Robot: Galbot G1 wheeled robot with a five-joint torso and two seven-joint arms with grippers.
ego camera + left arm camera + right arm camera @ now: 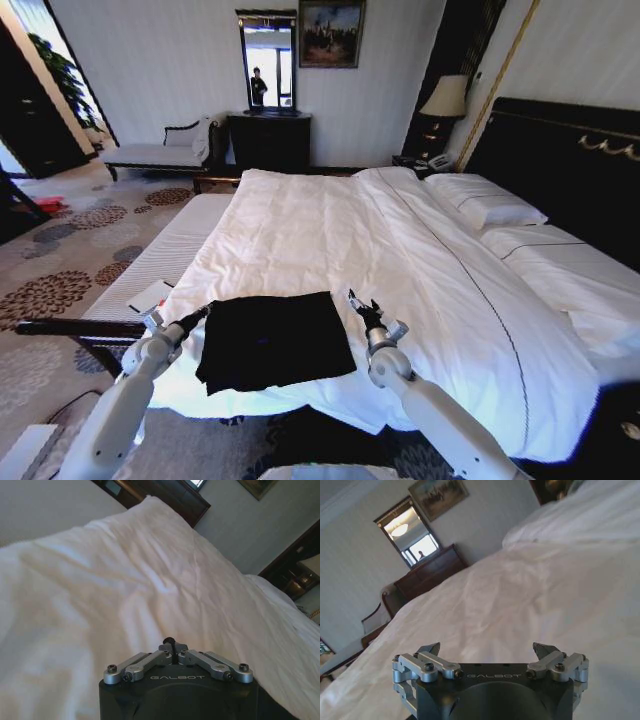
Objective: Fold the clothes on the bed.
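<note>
The clothes [275,340], a black garment, lie flat in a rough rectangle on the white duvet at the near edge of the bed [330,225]; no lettering shows. My left gripper [205,312] hovers at the garment's far left corner. In the left wrist view its fingers [171,647] are shut together over bare duvet, with no cloth seen between them. My right gripper [363,302] is at the garment's far right corner. The right wrist view shows this gripper [487,650] wide open and empty above the duvet.
Pillows [485,205] and a dark headboard [560,150] lie to the right. A striped bench [150,262] with a paper on it runs along the bed's left side, by a dark wooden rail [75,328]. A dresser [270,140], chaise [150,152] and lamp [445,97] stand at the far wall.
</note>
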